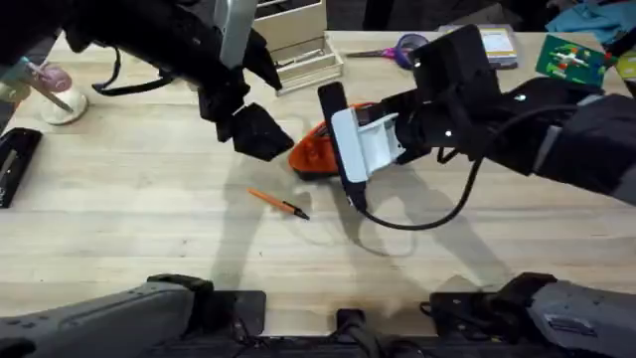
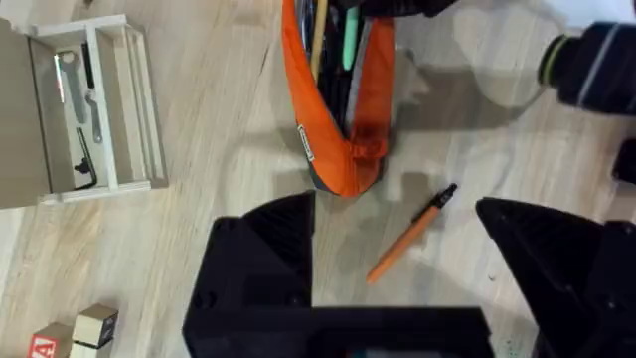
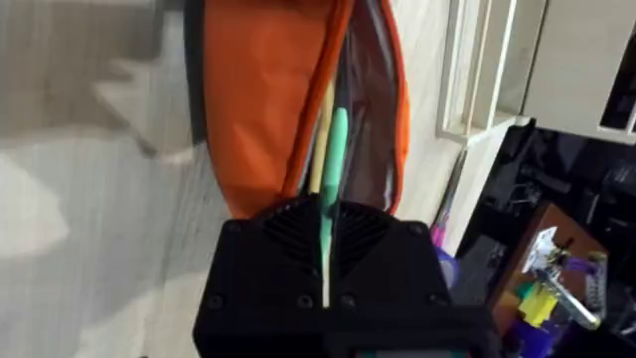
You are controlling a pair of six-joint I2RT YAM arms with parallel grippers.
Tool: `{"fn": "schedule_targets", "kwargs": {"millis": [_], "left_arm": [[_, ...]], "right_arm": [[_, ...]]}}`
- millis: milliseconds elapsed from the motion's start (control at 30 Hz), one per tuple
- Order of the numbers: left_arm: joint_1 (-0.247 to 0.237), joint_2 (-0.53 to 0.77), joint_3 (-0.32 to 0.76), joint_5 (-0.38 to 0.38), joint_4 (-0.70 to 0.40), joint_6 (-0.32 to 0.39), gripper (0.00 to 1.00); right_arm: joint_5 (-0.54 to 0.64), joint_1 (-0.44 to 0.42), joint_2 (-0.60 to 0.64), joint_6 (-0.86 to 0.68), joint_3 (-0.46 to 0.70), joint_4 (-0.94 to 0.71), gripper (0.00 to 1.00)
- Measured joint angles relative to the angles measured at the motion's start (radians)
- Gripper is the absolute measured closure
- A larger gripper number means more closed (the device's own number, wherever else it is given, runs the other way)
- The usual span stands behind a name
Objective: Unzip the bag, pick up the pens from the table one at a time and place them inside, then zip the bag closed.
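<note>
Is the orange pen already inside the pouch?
No, the orange pen lies on the wooden table, apart from the open orange pouch.

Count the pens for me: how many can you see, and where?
2. The orange pen lies on the table beside the open bag. The green pen is pinched in the right gripper, tip inside the bag. Others may be hidden inside.

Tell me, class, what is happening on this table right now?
The right gripper is shut on a slim green pen, feeding it into the unzipped orange fabric pouch. The left gripper hangs open above the light wooden table, next to the pouch. An orange pen with a black tip lies on the table, not yet packed. The zip is not yet closed.
</note>
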Motion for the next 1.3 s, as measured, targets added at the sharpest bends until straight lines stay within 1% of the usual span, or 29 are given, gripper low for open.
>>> {"fn": "schedule_targets", "kwargs": {"millis": [300, 600, 800, 1000, 1300], "left_arm": [[0.000, 0.000, 0.000, 0.000, 0.000, 0.000, 0.008], [0.000, 0.000, 0.000, 0.000, 0.000, 0.000, 0.007], [0.000, 0.000, 0.000, 0.000, 0.000, 0.000, 0.007], [0.000, 0.000, 0.000, 0.000, 0.000, 0.000, 0.007], [0.000, 0.000, 0.000, 0.000, 0.000, 0.000, 0.007]], "right_arm": [[0.000, 0.004, 0.065, -0.034, 0.000, 0.060, 0.970], [0.000, 0.055, 0.117, -0.034, 0.000, 0.100, 0.970], [-0.019, 0.057, 0.136, 0.058, 0.000, 0.211, 0.970], [-0.073, 0.070, 0.136, 0.098, 0.001, 0.214, 0.969], [-0.089, 0.073, 0.150, 0.109, 0.002, 0.207, 0.969]]}}
